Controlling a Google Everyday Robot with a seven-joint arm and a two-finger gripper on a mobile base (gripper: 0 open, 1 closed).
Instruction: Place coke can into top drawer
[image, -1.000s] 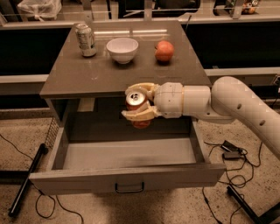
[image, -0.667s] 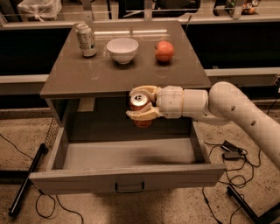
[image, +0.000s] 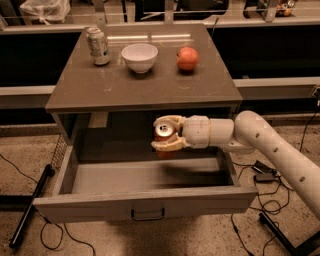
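My gripper (image: 161, 134) reaches in from the right under the table's front edge. It is starting to open around the coke can (image: 164, 138), a red-orange can with a silver top, held upright. The can hangs above the floor of the top drawer (image: 120, 176), near its back. The drawer is pulled out wide, with a flat grey front panel and a small dark handle (image: 147, 214). My white arm (image: 280, 150) crosses over the drawer's right side.
On the grey table top (image: 145, 85) stand a silver-grey can (image: 97, 46) at the back left, a white bowl (image: 140, 57) in the middle and a red-orange fruit (image: 187, 59) to the right. Cables and black stand legs (image: 30, 210) lie on the floor.
My gripper with the coke can has moved slightly right and lower, down into the open drawer. Nothing else has moved.
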